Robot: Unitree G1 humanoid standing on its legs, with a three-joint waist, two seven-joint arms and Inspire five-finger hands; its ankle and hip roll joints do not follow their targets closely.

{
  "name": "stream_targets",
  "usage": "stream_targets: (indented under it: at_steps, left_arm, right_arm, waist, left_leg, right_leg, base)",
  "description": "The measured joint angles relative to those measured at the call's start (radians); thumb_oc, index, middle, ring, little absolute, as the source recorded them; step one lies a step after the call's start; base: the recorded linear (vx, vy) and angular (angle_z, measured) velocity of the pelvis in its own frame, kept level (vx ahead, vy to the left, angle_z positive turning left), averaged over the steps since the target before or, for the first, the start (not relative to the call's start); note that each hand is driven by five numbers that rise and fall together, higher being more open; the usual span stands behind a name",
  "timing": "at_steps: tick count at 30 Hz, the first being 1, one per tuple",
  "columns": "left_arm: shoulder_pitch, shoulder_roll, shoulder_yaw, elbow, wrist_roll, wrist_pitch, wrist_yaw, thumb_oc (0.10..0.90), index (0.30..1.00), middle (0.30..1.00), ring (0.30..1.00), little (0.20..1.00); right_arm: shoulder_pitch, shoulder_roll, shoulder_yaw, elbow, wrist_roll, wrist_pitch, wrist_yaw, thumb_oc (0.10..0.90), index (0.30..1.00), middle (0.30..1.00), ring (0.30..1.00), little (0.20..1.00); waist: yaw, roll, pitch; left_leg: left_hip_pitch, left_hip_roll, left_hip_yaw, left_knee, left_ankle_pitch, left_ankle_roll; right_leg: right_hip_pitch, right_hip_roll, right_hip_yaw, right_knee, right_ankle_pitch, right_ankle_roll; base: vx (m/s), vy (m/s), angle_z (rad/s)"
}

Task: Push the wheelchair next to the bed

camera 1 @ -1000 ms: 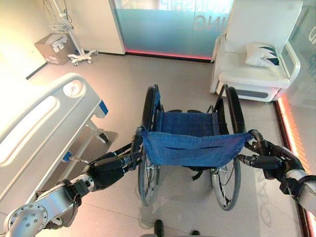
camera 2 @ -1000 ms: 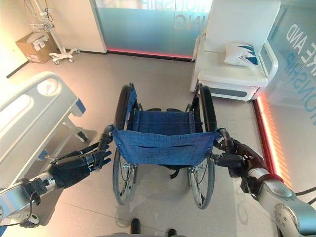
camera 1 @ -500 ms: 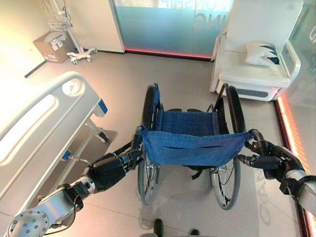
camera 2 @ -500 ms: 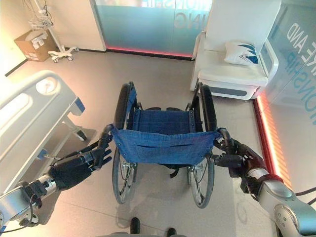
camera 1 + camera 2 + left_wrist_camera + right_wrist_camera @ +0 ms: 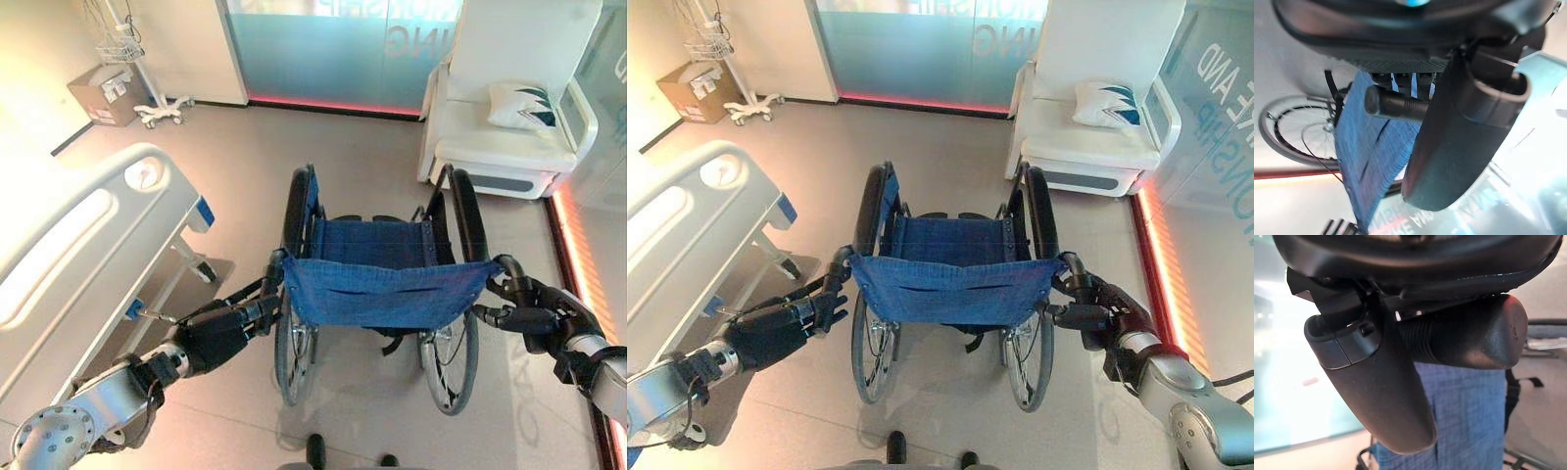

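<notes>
The wheelchair [image 5: 377,289], with a blue cloth seat and back and black wheels, stands in the middle of the floor facing away from me. The white bed [image 5: 69,245] lies to its left, with a gap of floor between them. My left hand [image 5: 211,338] reaches up to the left push handle [image 5: 273,274]; its fingers look stretched out against the grip, which runs past the thumb [image 5: 1449,147]. My right hand [image 5: 544,318] is open round the right push handle [image 5: 1469,335], with its thumb across the grip.
A white armchair [image 5: 490,147] with a pillow [image 5: 519,106] stands at the far right. A cardboard box [image 5: 106,95] and a wheeled stand [image 5: 147,103] sit at the far left by the white wall. A glowing red strip [image 5: 578,255] runs along the right wall.
</notes>
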Motion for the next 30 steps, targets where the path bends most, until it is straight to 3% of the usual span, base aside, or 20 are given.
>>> stream_targets:
  at_steps: [5,14,15,16,17,18,30]
  left_arm:
    - [-0.120,0.037,-0.097,0.049,-0.007,0.000,0.072,0.800,0.900,0.900,0.900,0.900]
    - [-0.141,0.047,-0.099,0.064,-0.003,0.007,0.096,0.800,0.900,0.900,0.900,0.900]
    - [-0.161,0.047,-0.110,0.075,-0.004,0.015,0.104,0.800,0.900,0.900,0.900,0.900]
    - [-0.168,0.047,-0.116,0.076,-0.005,0.016,0.111,0.800,0.900,0.900,0.900,0.900]
    - [-0.177,0.047,-0.123,0.084,-0.009,0.016,0.116,0.444,0.366,0.366,0.366,0.366]
    - [-0.182,0.047,-0.126,0.091,-0.009,0.016,0.118,0.400,0.300,0.300,0.300,0.300]
    - [-0.186,0.043,-0.160,0.135,-0.007,-0.008,0.173,0.400,0.300,0.300,0.300,0.300]
  right_arm:
    - [-0.065,-0.020,0.049,0.043,0.000,0.000,-0.016,0.800,0.900,0.900,0.900,0.900]
    - [-0.099,-0.021,0.054,0.053,0.001,0.000,-0.013,0.800,0.900,0.900,0.900,0.900]
    - [-0.106,-0.021,0.054,0.056,0.000,0.000,-0.012,0.632,0.648,0.648,0.648,0.648]
    - [-0.109,-0.021,0.054,0.056,0.000,0.000,-0.012,0.584,0.575,0.575,0.575,0.575]
    - [-0.112,-0.021,0.054,0.056,0.000,0.000,-0.012,0.400,0.300,0.300,0.300,0.300]
    - [-0.112,-0.021,0.054,0.056,0.000,0.000,-0.012,0.400,0.300,0.300,0.300,0.300]
    - [-0.149,-0.021,0.076,0.067,-0.044,0.003,-0.015,0.400,0.300,0.300,0.300,0.300]
  waist:
    - [-0.004,0.006,0.000]
    - [-0.004,0.013,0.004]
    - [-0.005,0.015,0.005]
    - [-0.006,0.016,0.006]
    - [-0.007,0.018,0.007]
    - [-0.009,0.019,0.007]
    - [-0.026,0.019,0.011]
  left_leg:
    - [0.008,0.001,0.007,0.000,0.001,-0.001]
    - [0.009,0.001,0.027,0.000,0.001,0.000]
    - [0.009,0.001,0.028,0.000,0.001,0.000]
    - [0.009,0.001,0.029,0.000,0.001,0.000]
    - [0.010,0.001,0.030,0.000,0.001,0.000]
    - [0.010,0.001,0.030,0.000,0.001,0.000]
    - [0.014,0.001,0.031,0.000,0.001,0.000]
  right_leg:
    - [0.001,-0.001,0.001,0.000,0.001,0.002]
    - [-0.002,-0.003,0.019,0.000,0.002,0.003]
    - [-0.001,-0.003,0.019,0.000,0.002,0.003]
    - [-0.002,-0.003,0.020,0.000,0.002,0.004]
    - [-0.001,-0.003,0.021,0.000,0.003,0.004]
    - [-0.001,-0.003,0.021,0.000,0.003,0.004]
    - [-0.002,-0.003,0.026,-0.001,0.003,0.005]
  base:
    - [0.02,0.001,-0.01]
    - [-0.01,0.014,-0.05]
    - [0.00,0.000,0.00]
    - [0.00,0.000,0.00]
    - [0.03,0.005,-0.03]
    - [0.00,0.000,0.00]
    - [0.00,-0.001,0.00]
